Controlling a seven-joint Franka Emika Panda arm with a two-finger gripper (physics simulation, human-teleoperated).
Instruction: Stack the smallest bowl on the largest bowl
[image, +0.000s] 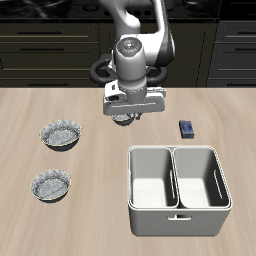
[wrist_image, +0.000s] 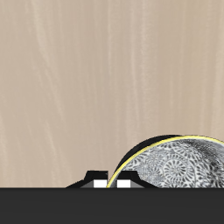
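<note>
speckled bowl, bare wooden table

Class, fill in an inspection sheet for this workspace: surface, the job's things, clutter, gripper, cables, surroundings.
Surface: light wooden table.
Job's things: smallest bowl lies right by the gripper, near the table's middle, and is not yet stacked. The largest bowl, with a dark outer wall, stands apart from it and has nothing in it.
Clutter: shallower, paler bowl nearer the front edge than the largest bowl; white two-compartment caddy, both compartments empty; small dark blue object behind the caddy.
Gripper: gripper points down over the smallest bowl; open or shut cannot be told.
Cables: nothing seen.
Surroundings: dark cabinets behind the table.
</note>
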